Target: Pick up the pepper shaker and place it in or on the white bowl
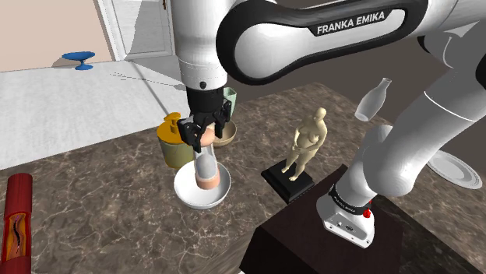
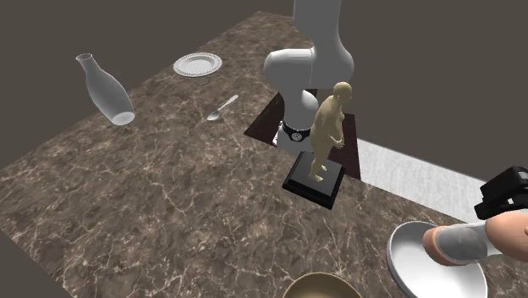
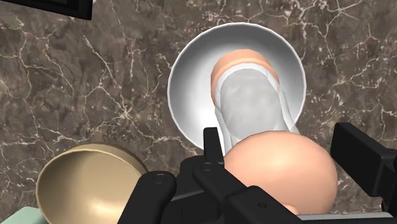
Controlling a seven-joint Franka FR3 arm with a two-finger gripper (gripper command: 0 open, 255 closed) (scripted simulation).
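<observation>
The second exterior view cuts the gripper (image 2: pixel 506 203) off at its right edge and the white bowl (image 2: pixel 406 254) at the bottom, as it does a tan bowl (image 2: pixel 326 288). In the shoulder view the arm covers part of a plate (image 1: pixel 459 173), and the gripper hides most of a greenish thing (image 1: pixel 231 97) (perhaps a cup). Whether the pepper shaker (image 1: pixel 206 165) touches the white bowl's floor cannot be told.
</observation>
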